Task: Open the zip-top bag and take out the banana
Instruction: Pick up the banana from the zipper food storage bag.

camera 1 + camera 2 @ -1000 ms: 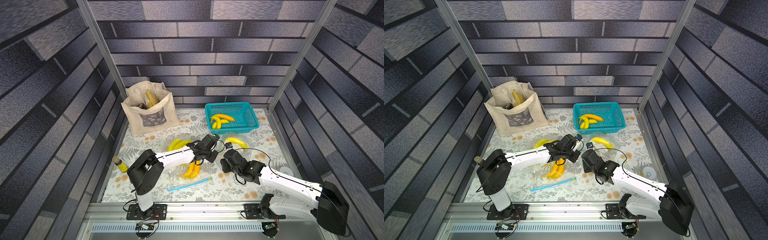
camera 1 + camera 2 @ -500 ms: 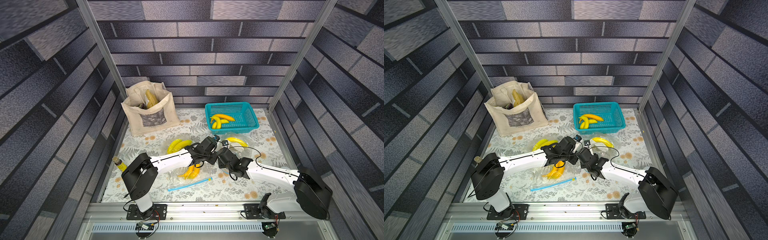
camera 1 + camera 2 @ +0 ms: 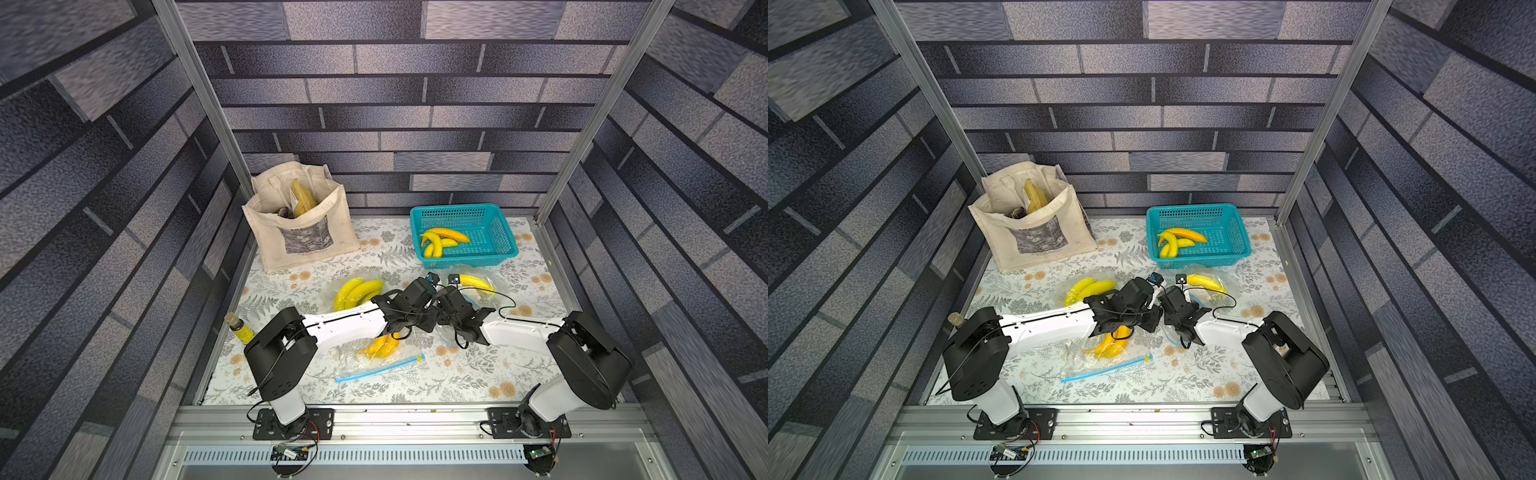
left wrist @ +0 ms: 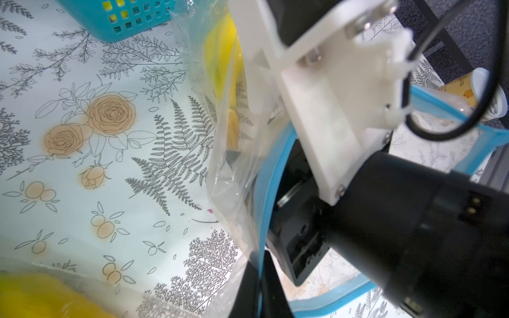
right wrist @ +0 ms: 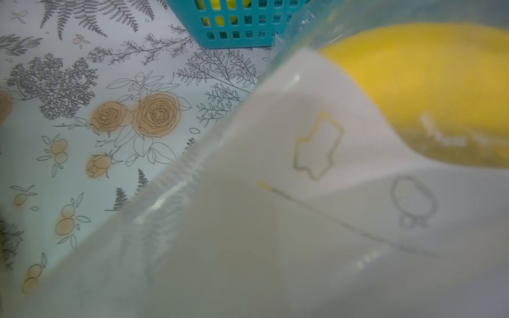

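- The zip-top bag that matters lies right of centre in both top views, just below the teal basket. Its banana is still inside, a yellow curve under clear film.
- The left gripper is clamped tight. In the left wrist view the blue zip rim runs down into it at the bottom centre. It appears to pinch one lip, probably to keep the mouth wide and stop the bag from sliding.
- That rim loops around the right arm's wrist at the right of the same frame, so the right gripper sits inside the mouth, pointed toward the fruit. Whether its jaws are apart or together cannot be told. Its own camera looks through film, with the banana large in the upper right.
- Judged from this, the bag is open and grasping the banana is the step in hand.
- The teal basket holds three bananas.
- The tote bag, at the upper left of the mat, holds a yellowish packet and a small dark item.
- Two more clear bags lie on the mat. One, left of centre, holds a yellow bunch. One at lower centre holds orange-yellow bananas, and its blue strip lies straight, seemingly sealed.
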### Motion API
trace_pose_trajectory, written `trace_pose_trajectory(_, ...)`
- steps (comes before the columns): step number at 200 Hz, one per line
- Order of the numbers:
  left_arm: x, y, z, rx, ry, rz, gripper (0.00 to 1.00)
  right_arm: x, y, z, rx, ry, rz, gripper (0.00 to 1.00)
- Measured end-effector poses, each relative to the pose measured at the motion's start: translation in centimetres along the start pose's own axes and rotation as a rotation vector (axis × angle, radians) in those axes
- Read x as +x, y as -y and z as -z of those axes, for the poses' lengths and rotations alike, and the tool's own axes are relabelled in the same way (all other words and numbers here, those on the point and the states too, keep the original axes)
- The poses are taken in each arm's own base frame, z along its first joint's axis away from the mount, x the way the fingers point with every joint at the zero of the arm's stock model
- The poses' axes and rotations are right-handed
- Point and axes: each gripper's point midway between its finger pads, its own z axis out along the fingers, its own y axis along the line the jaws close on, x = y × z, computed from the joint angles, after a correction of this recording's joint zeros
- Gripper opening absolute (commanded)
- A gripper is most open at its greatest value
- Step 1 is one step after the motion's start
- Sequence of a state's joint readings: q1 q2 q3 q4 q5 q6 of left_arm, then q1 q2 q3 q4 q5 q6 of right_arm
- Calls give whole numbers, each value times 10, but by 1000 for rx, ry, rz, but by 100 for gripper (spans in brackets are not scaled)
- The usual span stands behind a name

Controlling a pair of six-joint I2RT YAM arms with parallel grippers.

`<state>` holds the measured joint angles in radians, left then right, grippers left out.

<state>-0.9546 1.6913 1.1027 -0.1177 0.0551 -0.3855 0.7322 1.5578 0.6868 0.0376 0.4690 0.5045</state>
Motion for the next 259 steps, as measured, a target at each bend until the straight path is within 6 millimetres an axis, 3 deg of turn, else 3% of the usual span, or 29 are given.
trace_pose_trajectory(67, 4, -6, -2, -14, 0, 70, 6, -6, -3, -16, 12, 1, -26, 51)
trace_pose_trajectory(101, 12, -13, -4, -26, -13, 124, 6, -9, 0, -32, 42, -8, -37, 41)
trace_pose_trajectory(152, 18, -11, -6, -10, -28, 161, 11, -6, 2, -38, 52, -19, -27, 20)
trace_pose_trajectory(207, 20, 1, -6, 36, -36, 157, 14, -3, 8, -32, 42, -13, 16, 13)
trace_pose_trajectory(215, 20, 3, -6, 39, -36, 156, 19, -2, 8, -32, 39, -15, 24, 11)
trace_pose_trajectory(235, 21, 5, -6, 45, -38, 154, 41, 1, 5, -30, 15, -27, 43, 9)
trace_pose_trajectory(245, 21, 6, -6, 44, -37, 144, 70, 3, 2, -27, -12, -38, 47, 8)
trace_pose_trajectory(259, 20, 9, -4, 42, -28, 122, 91, 7, -3, -20, -56, -61, 57, 7)
